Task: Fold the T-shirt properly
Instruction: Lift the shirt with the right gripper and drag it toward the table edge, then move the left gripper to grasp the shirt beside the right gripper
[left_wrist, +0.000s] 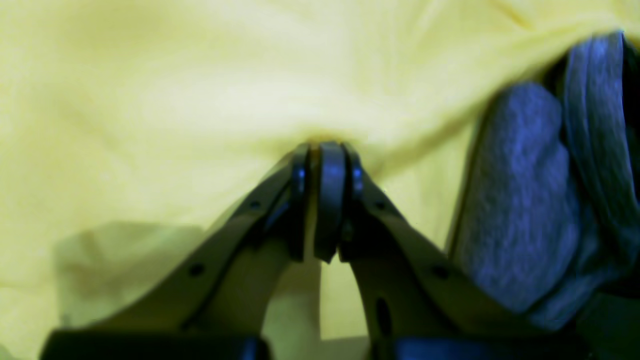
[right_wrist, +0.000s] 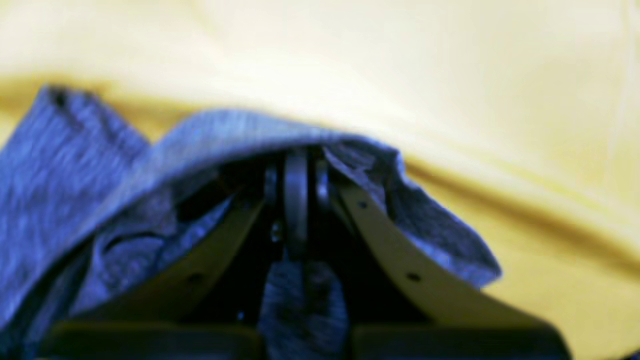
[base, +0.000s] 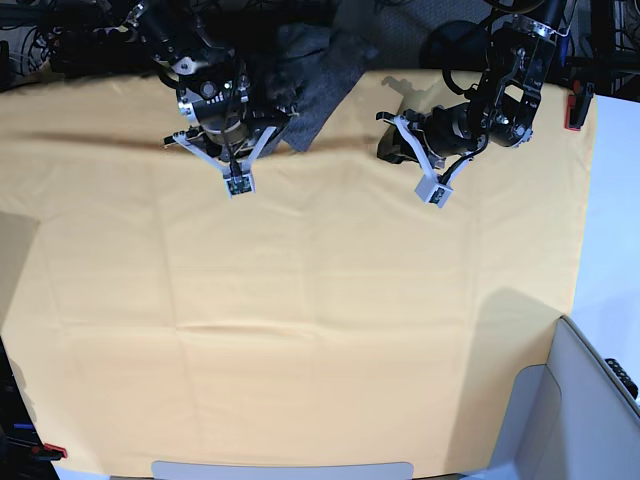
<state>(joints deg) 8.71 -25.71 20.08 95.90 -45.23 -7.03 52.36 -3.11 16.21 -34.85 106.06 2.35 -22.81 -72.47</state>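
Your left gripper (left_wrist: 327, 150) fills the bottom of the left wrist view, its fingers pressed together with the tips in the air above the yellow cloth (left_wrist: 150, 125); nothing sits between the pads that you can make out. Just to the right of that gripper, a fold of the shirt (left_wrist: 530, 200) hangs in blue-grey heathered knit, close to the right finger but apart from the tips. In the right wrist view your right gripper (right_wrist: 296, 160) is closed too, and here the shirt (right_wrist: 100, 175) drapes over the fingertips like a hood, with a strip of the same fabric showing between the fingers below the tips, so this one is clamped on the shirt. Yellow cloth lies beyond and to the right of it. From the base view, you see the right gripper (base: 238, 185) at upper left, pointing down toward the open cloth (base: 300, 330), with the shirt (base: 315, 70) bunched behind and beside its wrist at the far edge of the table. Your left gripper (base: 436, 192) is at upper right, tilted, tips above the cloth, well apart from the other arm.
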